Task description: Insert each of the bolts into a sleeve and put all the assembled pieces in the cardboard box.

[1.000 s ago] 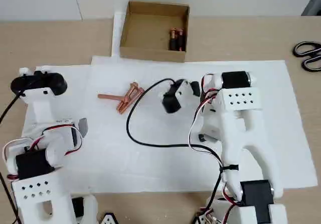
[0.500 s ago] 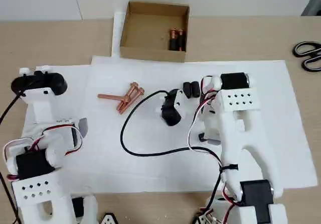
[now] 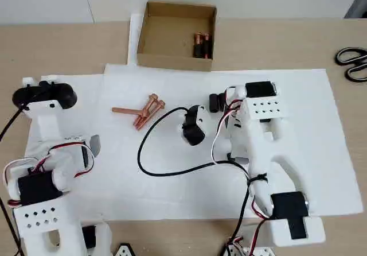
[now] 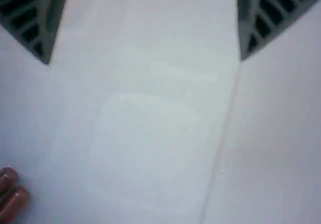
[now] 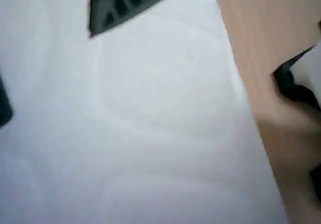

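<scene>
With assembled pieces (image 3: 200,45) lying in the box (image 3: 150,38), sleeve-picking with the right arm is coming next: the released left tool (image 4: 144,53) is hanging near the bolts (image 3: 143,111), and I cannot tell the right tool's (image 3: 217,103) state.

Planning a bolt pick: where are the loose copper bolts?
High view: the loose bolts lie piled left of centre on the white sheet, below the cardboard box.

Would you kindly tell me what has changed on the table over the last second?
The right arm swung slightly left, towards the loose bolts, dragging its black cable along. Nothing was taken or released. The left arm, bolts and cardboard box stayed put.
</scene>
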{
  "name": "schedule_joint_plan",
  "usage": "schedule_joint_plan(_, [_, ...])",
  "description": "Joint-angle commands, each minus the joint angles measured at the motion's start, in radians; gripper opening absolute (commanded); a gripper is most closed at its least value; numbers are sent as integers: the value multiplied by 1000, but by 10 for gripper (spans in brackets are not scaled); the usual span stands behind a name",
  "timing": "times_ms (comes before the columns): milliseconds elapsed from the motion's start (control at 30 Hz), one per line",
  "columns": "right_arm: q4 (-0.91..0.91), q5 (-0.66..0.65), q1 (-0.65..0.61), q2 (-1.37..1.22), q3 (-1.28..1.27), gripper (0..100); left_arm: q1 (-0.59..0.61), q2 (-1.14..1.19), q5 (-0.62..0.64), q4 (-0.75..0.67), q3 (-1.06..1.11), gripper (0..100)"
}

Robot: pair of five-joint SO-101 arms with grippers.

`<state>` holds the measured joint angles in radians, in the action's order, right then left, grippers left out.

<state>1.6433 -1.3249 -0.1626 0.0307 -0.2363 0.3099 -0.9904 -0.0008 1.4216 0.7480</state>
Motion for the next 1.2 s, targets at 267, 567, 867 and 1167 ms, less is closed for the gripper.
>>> schedule_joint_plan(267, [-41,-29,7,-90,5,205,8,-15,6,3,-5,229])
schedule_joint_plan(567, [-77,-31,41,-191,5,205,8,-15,6,3,-5,229])
schedule_joint_plan(867, [-77,-31,41,-285,5,189,8,-15,6,3,-5,229])
schedule_joint_plan(1167, [-50,-9,41,-297,38,9,6,-15,6,3,-7,229])
